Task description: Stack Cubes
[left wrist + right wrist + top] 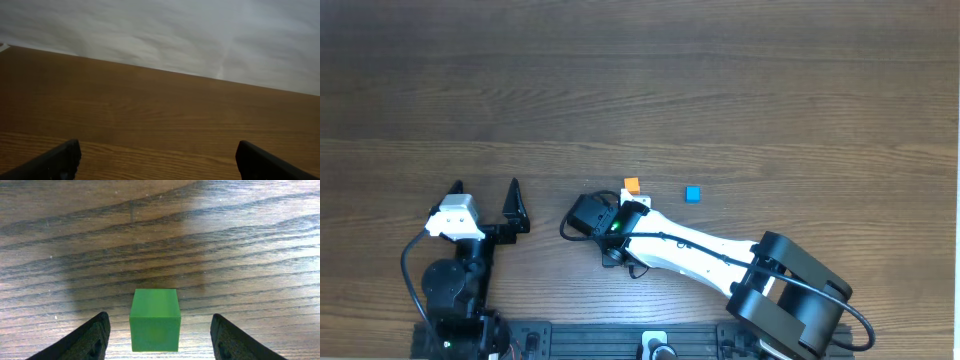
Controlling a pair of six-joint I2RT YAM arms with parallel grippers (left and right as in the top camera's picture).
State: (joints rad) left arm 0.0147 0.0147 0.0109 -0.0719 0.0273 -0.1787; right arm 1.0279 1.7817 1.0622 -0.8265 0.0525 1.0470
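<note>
I can read no text, label, number or sign anywhere. The green cube (155, 322) shows me plain faces, and the worktop (225, 240) shows wood grain with no print on it.

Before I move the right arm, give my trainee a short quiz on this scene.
1. True or false: the right gripper is shut on the small green cube.
2. In the top view, where does the small blue cube lie relative to the small orange cube? A) stacked on it B) apart, toward the right arm's side C) touching it
3. Fill in: the left gripper is ___.
Key: 1 false: it is open, jaws either side of the cube; 2 B; 3 open.
</note>
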